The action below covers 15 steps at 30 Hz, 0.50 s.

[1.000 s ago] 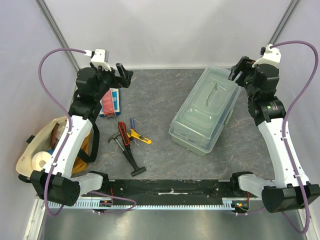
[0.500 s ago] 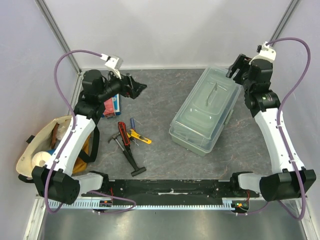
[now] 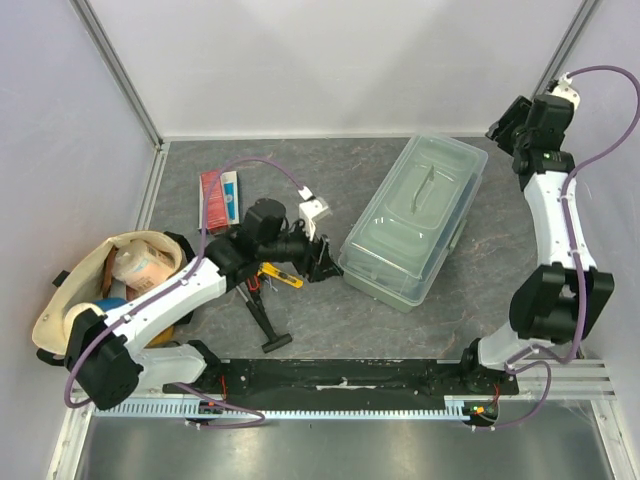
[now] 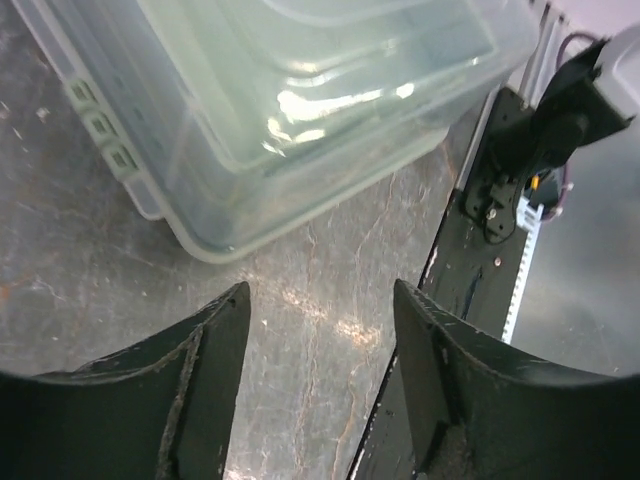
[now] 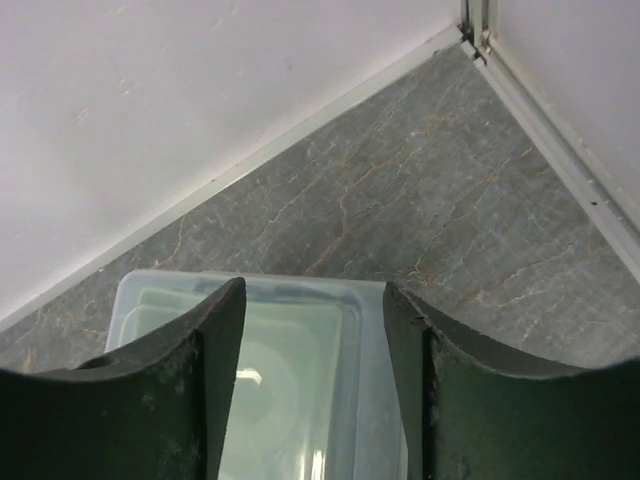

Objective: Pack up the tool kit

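Nearest my bases, the hammer (image 3: 262,322) lies flat on the surface (image 3: 330,190), head toward me and handle running away toward my left arm. The bag (image 3: 70,310) sits at the near left edge, mouth open.

Just past the hammer lies the yellow knife (image 3: 281,278), close by my left wrist. Other small tools there are mostly hidden under the arm.

My left pincer (image 4: 320,288) is well above the surface, just beside the near left side of the toolbox (image 3: 415,220) and not touching it. It is spread wide with nothing between the fingers. Bare surface lies below it, and the toolbox's rounded corner lies ahead.

The toolbox lies right of centre, set at an angle from near left to far right. Its lid (image 3: 425,195) is on, with the handle (image 3: 428,185) on top.

Farther back on the left, the packet (image 3: 218,197) lies flat, well apart from the toolbox.

Farthest out, my right pincer (image 5: 313,288) is raised at the far right corner, above the toolbox's far end. It is wide and holds nothing.
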Each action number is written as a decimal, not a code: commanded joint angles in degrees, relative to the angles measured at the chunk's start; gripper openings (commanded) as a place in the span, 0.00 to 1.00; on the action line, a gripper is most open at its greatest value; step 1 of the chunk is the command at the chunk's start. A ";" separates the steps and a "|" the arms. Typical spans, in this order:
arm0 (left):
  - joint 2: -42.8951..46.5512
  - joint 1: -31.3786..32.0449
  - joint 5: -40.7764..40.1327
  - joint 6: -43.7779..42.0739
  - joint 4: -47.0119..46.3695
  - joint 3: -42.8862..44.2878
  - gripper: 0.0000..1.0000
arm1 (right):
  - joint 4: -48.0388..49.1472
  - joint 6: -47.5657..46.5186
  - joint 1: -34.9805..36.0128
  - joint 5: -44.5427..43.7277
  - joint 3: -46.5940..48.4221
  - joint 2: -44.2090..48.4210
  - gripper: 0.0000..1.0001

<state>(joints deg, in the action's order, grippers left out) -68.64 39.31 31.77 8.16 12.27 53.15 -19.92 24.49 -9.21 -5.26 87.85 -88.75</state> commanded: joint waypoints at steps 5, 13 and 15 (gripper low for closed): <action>-3.59 5.25 -10.14 2.90 -11.82 -3.57 0.59 | -1.52 0.47 -5.99 12.90 7.50 -10.91 0.47; -9.40 5.51 -11.55 5.46 -17.37 -2.00 0.53 | -1.79 -2.60 -8.54 25.45 12.43 -20.14 0.38; -10.19 5.60 -13.04 5.46 -17.46 -1.29 0.52 | -1.87 -3.74 -8.63 28.27 11.64 -20.24 0.38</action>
<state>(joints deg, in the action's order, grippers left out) -76.71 44.47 22.24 11.90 0.60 49.76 -21.91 23.73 -17.80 13.80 97.10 -108.60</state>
